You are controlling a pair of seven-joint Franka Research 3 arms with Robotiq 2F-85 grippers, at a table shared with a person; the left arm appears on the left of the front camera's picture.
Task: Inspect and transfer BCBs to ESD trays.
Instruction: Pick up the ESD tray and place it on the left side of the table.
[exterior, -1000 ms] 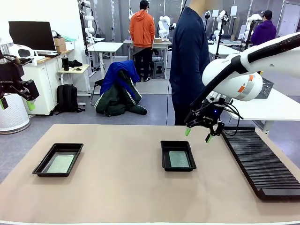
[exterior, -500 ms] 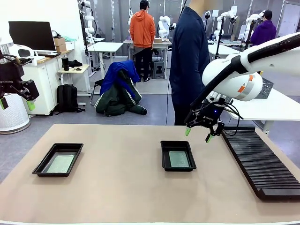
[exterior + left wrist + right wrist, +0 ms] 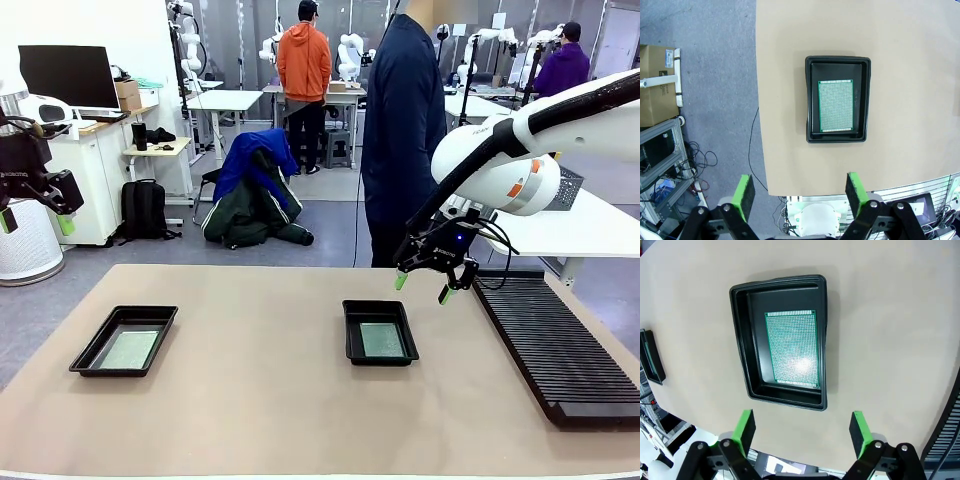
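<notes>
Looking across the tan table (image 3: 280, 400): two shallow black plastic trays, left tray (image 3: 92, 352) and middle tray (image 3: 350, 330), each hold one pale green speckled board. Right gripper (image 3: 422, 287) hangs spread wide beyond the middle tray; left gripper (image 3: 36, 221) sits raised off the table's left. Left wrist: fingers (image 3: 744, 196) wide apart, board (image 3: 835, 106) flat in tray. Right wrist: fingers (image 3: 745, 426) wide, board (image 3: 791, 347) in tray.
</notes>
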